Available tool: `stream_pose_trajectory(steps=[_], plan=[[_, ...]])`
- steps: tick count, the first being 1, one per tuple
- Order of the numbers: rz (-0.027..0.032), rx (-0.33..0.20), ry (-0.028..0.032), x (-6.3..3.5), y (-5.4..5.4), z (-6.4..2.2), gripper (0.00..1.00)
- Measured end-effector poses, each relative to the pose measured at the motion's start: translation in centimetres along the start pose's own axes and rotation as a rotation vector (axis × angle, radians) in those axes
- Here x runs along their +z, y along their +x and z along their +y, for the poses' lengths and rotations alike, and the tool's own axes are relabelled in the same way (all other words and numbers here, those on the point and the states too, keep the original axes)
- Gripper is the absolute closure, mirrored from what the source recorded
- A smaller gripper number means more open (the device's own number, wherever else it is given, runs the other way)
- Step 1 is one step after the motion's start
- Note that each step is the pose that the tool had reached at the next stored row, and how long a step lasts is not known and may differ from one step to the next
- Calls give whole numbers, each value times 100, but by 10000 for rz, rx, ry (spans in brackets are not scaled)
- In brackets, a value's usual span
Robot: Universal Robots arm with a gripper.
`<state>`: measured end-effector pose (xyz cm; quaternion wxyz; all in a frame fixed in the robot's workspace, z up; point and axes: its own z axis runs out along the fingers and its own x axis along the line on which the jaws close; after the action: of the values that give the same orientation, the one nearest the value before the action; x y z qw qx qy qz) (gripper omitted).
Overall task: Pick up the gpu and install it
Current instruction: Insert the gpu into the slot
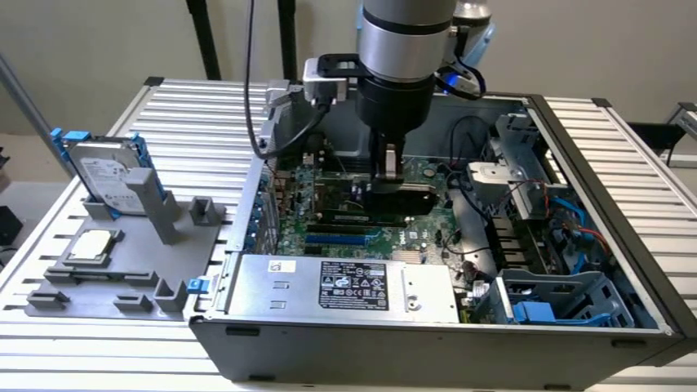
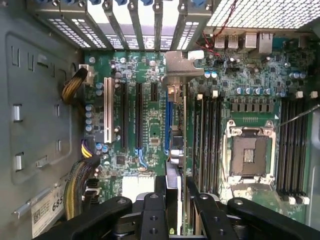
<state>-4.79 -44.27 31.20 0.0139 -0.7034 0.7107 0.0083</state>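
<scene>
Wrist and exterior views, open computer case. The gripper [image 2: 175,202] is clenched on the gpu [image 2: 176,140], its two fingers [image 2: 152,212] pressing the card's opposite faces. The card is seen edge-on in the wrist view and as a black slab under the arm in the exterior view [image 1: 409,196]. It is upright over the green motherboard [image 2: 150,130], just beside a blue expansion slot [image 2: 167,117]. Its silver end bracket [image 2: 177,67] points at the rear slot covers [image 2: 145,20]. Whether the lower edge has met a slot cannot be told.

The step in hand is judged to be alignment over the slot. Done well, the card stays vertical and parallel to the slot, the bracket lines up with one rear opening, and pressure goes straight down and evenly. The memory slots [image 2: 210,135] alongside should be kept clear.

Containers. The case [image 1: 436,343] holds, near to far in the exterior view:
- a power supply [image 1: 348,286] and a drive cage [image 1: 556,298];
- the motherboard with its empty CPU socket [image 2: 248,155].

At the exterior view's left, a grey holder [image 1: 120,282] carries a CPU chip [image 1: 90,245] and, farther back, an upright hard drive [image 1: 109,175].
</scene>
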Motion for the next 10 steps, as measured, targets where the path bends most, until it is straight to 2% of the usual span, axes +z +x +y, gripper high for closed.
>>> stream_pose_trajectory(steps=[6, 10], plan=[[1, -25, -2, 42, 12, 254, 73], [0, -26, 2, 90, 81, 372, 73]])
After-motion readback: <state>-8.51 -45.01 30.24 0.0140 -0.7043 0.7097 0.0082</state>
